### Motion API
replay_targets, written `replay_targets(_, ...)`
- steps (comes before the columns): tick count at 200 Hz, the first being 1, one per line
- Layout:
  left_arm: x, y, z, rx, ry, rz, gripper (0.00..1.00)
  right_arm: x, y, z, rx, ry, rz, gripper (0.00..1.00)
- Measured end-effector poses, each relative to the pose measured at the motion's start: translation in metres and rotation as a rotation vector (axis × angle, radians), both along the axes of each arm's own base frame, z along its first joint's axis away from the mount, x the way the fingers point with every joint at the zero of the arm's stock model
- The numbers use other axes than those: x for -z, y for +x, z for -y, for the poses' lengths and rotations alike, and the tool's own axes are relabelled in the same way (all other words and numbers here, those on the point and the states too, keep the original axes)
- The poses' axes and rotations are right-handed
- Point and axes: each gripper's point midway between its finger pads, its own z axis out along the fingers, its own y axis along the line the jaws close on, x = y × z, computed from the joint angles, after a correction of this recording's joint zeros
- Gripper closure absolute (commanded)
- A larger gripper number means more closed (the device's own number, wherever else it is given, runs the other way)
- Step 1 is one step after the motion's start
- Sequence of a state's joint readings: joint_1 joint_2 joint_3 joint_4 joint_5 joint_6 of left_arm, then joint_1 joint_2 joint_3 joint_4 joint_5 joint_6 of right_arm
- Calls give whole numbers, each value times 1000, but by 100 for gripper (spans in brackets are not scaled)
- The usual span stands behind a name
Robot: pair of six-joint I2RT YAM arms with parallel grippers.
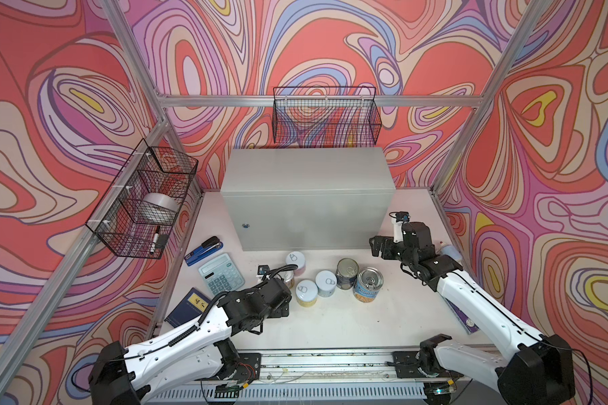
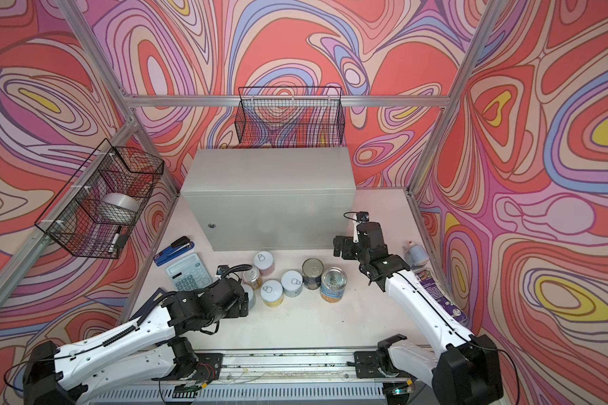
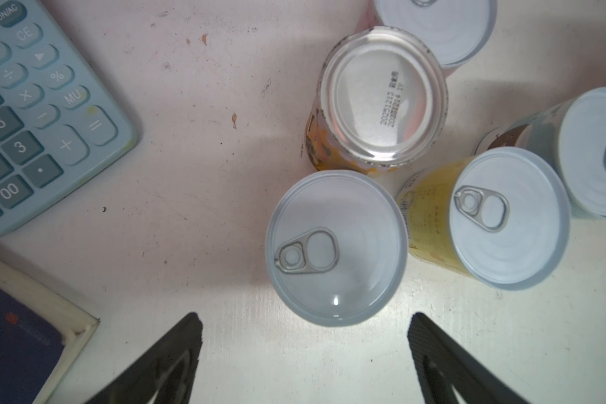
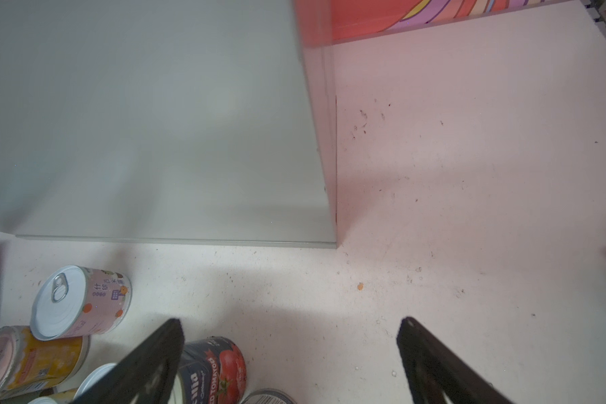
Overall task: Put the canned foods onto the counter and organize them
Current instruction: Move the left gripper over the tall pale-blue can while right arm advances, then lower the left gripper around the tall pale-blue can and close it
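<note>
So the box (image 1: 308,210) sits back-middle on the table (image 1: 348,322). The cans (image 1: 325,282) are all bunched on the table just in front of it, with the two tall cans (image 1: 367,289) on the right of the bunch. Calculator (image 1: 222,273) is left of them, stapler (image 1: 204,250) behind it, book (image 1: 185,308) in front. Bottle (image 2: 415,255) is far right. Tape roll (image 1: 160,207) sits in the left-wall basket (image 1: 127,245).

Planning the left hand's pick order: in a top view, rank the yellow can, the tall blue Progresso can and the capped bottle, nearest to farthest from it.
From the left hand:
1. Yellow can, just right of it.
2. Progresso can, mid-table.
3. Capped bottle, far right edge.
</note>
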State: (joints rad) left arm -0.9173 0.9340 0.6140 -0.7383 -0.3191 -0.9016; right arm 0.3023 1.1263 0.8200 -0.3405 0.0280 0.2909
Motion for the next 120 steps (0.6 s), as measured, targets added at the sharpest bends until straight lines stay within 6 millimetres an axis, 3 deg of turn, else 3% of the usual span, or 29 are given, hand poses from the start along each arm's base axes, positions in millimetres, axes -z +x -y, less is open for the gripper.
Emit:
replay_targets(60,19,6,1,-2,85,-31,3,-1,1,-8,-24,43,-2,2)
replay_targets(120,24,15,7,-12,94,-9,1,2,2,-15,-44,73,-17,2)
